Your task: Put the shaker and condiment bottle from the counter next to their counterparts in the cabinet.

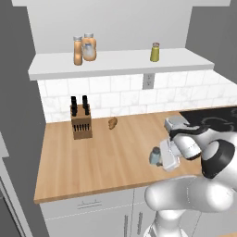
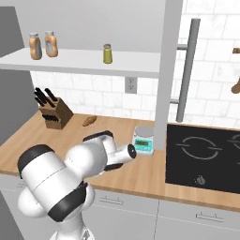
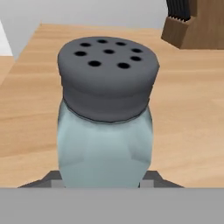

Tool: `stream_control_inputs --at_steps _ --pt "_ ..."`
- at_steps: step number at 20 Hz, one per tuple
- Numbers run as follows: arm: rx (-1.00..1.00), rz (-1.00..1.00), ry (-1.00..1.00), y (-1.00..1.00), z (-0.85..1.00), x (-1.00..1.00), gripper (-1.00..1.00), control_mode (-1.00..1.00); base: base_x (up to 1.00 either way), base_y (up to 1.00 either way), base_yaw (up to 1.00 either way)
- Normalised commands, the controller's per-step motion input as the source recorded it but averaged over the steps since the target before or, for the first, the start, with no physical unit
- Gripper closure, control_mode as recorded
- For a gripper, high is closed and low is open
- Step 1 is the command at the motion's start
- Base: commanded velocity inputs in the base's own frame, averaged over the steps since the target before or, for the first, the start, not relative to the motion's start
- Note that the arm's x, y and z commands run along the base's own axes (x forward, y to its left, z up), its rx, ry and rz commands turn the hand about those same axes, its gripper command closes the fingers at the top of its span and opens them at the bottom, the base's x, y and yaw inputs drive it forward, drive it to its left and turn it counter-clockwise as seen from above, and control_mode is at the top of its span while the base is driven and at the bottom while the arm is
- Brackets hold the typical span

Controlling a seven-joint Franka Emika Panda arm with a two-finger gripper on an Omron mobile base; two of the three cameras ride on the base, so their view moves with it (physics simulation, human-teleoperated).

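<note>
Filling my hand view, the shaker (image 3: 105, 118) sits clenched between the gripper (image 3: 103, 183) fingers, low over the counter (image 3: 188, 109). From the left base view, the condiment bottle (image 1: 77, 51) already stands on the cabinet (image 1: 120, 62) shelf above, beside the orange bottle (image 1: 89, 46). From the right, the yellow-green shaker (image 2: 108, 53) awaits its partner.

The knife block (image 1: 81, 121) is set on the counter (image 1: 111, 157), near the back wall; the shaker (image 1: 155, 156) is placed well to its right and nearer the front edge, between the gripper's (image 1: 160, 158) fingers; the scale (image 2: 143, 140) is set further right; two bottles (image 1: 84, 48) are kept on the cabinet (image 1: 120, 65) shelf above the knife block.
</note>
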Motion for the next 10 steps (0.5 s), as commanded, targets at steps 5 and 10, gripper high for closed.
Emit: stream_control_inputs --at_steps 5,10 --pt "0.16 -0.04 0.0 0.03 0.17 0.0 1.0 -1.0 0.0 0.0 0.0" --pt "0.12 -0.11 0.0 0.12 0.34 0.0 1.0 -1.0 0.0 0.0 0.0"
